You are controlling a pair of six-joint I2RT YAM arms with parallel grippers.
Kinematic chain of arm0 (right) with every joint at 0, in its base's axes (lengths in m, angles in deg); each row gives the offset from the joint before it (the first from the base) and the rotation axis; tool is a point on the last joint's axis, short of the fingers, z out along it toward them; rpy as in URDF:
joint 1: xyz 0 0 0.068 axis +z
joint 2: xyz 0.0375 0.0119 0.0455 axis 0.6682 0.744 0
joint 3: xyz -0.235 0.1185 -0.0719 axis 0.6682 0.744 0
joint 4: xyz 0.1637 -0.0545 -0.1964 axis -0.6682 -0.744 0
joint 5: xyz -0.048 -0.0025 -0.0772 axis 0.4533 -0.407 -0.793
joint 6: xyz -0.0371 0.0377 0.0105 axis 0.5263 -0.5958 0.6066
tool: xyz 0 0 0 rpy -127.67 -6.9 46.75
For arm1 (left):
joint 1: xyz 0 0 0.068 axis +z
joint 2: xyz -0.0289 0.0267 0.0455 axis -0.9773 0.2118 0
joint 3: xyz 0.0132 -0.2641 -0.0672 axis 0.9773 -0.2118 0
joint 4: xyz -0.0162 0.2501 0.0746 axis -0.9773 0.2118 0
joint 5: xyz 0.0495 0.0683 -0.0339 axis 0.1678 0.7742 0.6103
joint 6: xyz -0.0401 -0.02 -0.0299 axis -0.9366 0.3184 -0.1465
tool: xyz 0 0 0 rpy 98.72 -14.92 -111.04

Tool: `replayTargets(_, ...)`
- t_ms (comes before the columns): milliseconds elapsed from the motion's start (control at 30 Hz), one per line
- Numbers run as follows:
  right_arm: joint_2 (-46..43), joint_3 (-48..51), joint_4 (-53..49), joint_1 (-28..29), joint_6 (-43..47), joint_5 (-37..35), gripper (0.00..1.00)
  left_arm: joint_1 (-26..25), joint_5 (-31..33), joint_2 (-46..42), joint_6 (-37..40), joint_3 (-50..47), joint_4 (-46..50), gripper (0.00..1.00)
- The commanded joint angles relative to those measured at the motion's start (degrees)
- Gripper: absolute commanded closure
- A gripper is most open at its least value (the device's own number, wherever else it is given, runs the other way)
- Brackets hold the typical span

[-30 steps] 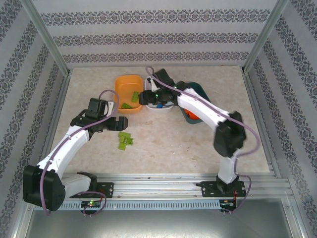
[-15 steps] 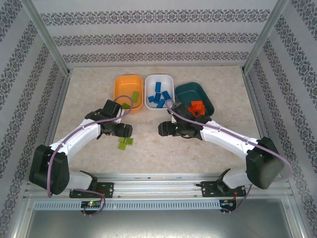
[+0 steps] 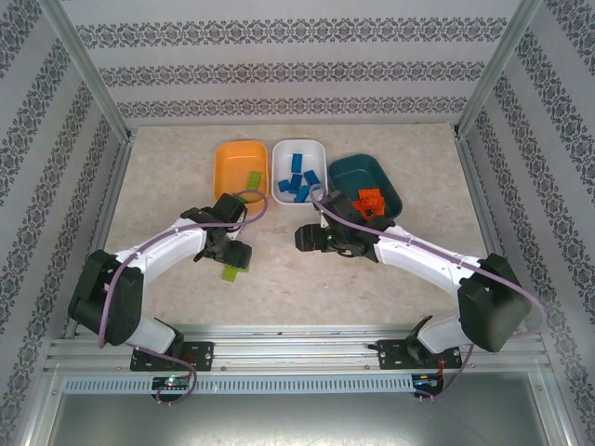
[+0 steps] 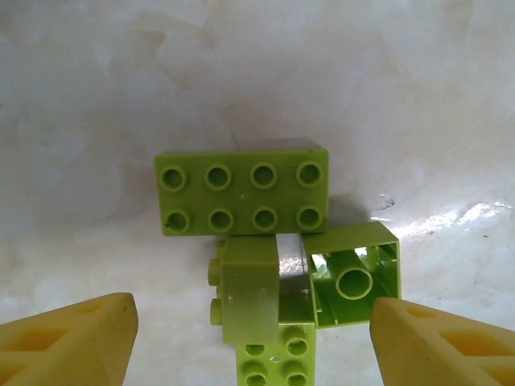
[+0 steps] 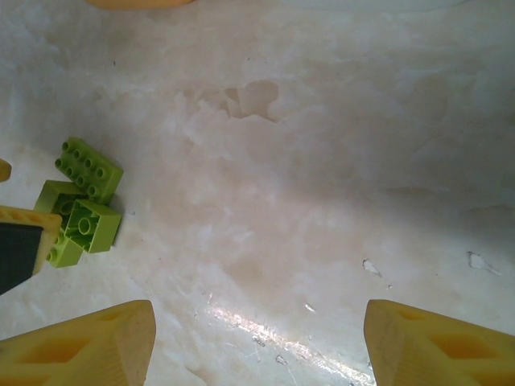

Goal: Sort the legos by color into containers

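Plainly, the loose lime green legos [image 4: 249, 281] are what remains to be sorted: a small cluster on the bench [image 3: 353, 288], left of centre and low in the top view, under the left arm. In the left wrist view a long brick [image 4: 241, 193] lies studs up at mid-frame. An overturned brick [image 4: 354, 277] shows its hollow underside just below and right of it, and two more lie touching at bottom centre.

The left gripper [image 4: 253, 322] hangs over them, fingers spread wide either side of the pile and grasping nothing, probably lined up to close on one brick. The tight packing may make a clean single pick awkward. The right gripper [image 5: 257, 330] is likewise released and empty, low over bare bench at centre.

Along the top stand the orange tub [image 3: 223, 153] holding a green brick [image 3: 251, 179], the white tub [image 3: 311, 151] with blue legos [image 3: 296, 183], and the teal tub [image 3: 351, 172] with orange legos [image 3: 370, 202]. Green therefore seems to belong in the orange tub.
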Motion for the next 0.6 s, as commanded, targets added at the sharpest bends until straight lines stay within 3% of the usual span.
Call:
replayTargets(0, 0.66, -0.41, 1.71, 0.69, -1.04, -0.57, 0.31, -0.41, 1.96, 0.88, -0.23, 1.84, 2.73, 0.26)
replayTargets(367, 0.95, 0.27, 2.88, 0.84, -1.22, -0.20, 0.31, 0.61, 1.29, 5.05, -0.99, 3.28, 3.26, 0.38)
replayTargets(567, 1.02, 1.41, 3.55, 0.96, -1.35, -0.09, 0.31, 1.78, 0.16, 5.83, -1.08, 3.03, 3.08, 0.50)
